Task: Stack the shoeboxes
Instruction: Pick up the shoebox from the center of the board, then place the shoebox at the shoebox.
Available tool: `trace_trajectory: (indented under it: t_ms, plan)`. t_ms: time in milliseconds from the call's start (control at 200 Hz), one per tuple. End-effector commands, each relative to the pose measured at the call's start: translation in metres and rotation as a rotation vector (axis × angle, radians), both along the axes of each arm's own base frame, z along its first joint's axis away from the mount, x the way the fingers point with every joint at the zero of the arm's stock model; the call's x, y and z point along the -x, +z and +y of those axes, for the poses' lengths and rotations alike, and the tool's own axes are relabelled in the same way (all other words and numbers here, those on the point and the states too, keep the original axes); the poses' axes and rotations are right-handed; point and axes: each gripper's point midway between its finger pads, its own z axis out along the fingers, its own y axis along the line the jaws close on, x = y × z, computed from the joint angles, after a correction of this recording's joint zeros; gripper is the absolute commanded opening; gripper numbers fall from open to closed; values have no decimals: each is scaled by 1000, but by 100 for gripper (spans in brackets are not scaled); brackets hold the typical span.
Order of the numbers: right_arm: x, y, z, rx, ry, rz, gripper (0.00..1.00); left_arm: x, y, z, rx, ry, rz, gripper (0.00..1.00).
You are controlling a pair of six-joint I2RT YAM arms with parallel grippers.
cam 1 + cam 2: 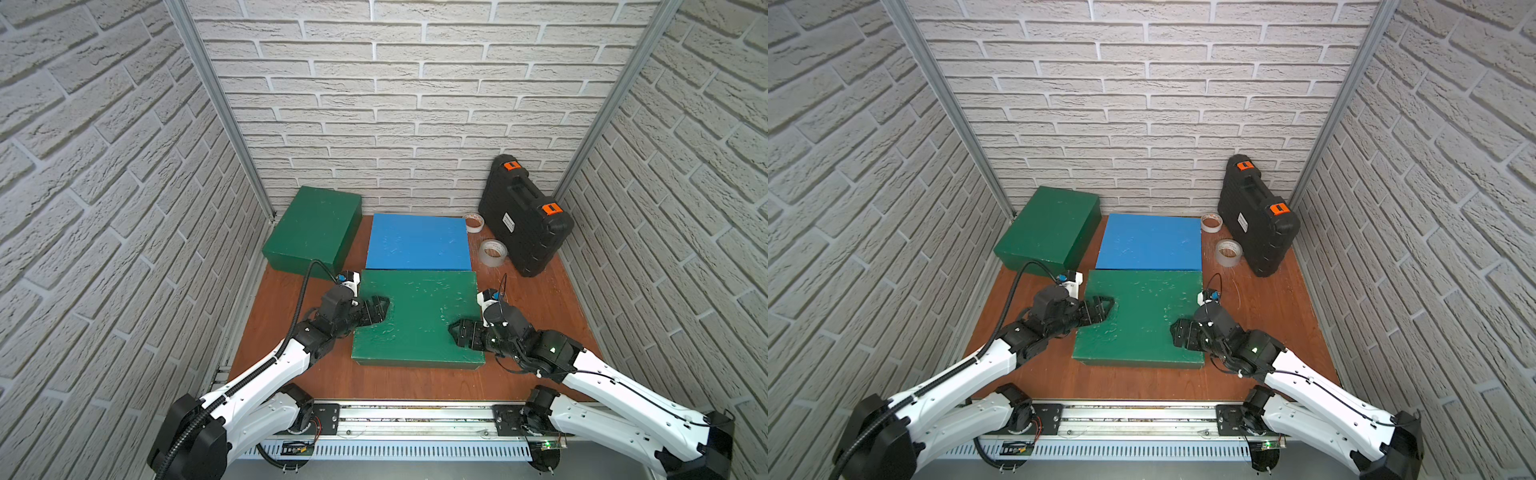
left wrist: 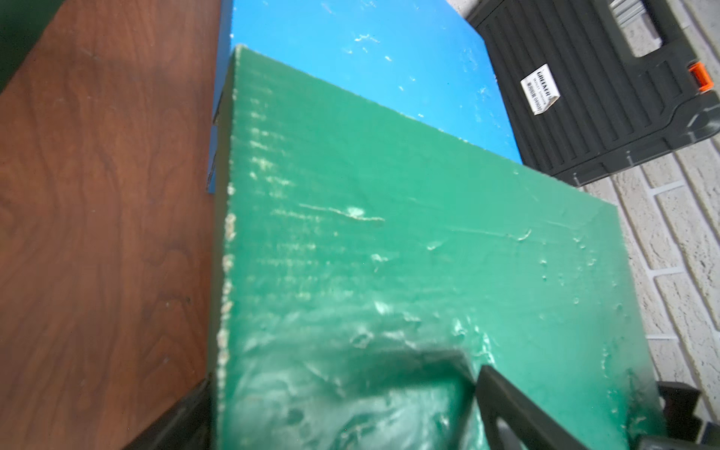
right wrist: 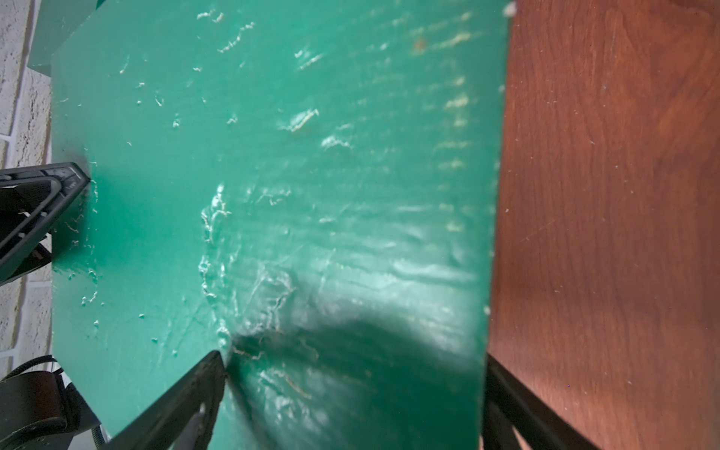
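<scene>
Right wrist: edge of front green shoebox [image 3: 272, 156] lies inside right pincer [image 3: 354, 362].

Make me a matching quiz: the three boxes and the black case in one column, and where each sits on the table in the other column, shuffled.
Things:
1. blue box
2. near green box
3. far green box
4. black case

Places:
A. back right
B. front centre
C. back left
D. back centre

Pairs: 1-D, 2-B, 3-C, 4-A
</scene>
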Motion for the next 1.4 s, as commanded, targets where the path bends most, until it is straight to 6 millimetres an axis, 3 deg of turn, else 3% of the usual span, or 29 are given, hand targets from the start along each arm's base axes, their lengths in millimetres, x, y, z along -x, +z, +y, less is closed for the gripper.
trace_trajectory:
  t_ms: [0, 295, 780, 1155, 1390]
  plan:
    - [-9, 39, 23, -100, 34, -89, 95, 6, 50, -23, 86, -101, -89, 98]
    - [-9, 76, 29, -114, 48, -126, 95, 7, 107, -31, 106, -129, -167, 98]
    - [-30, 137, 37, -116, 43, -252, 97, -20, 177, -58, 124, -169, -267, 98]
    - [-64, 179, 47, -86, 38, -353, 100, -57, 194, -85, 116, -187, -278, 98]
    - [-100, 184, 41, -115, 6, -325, 100, -91, 191, -99, 127, -194, -240, 98]
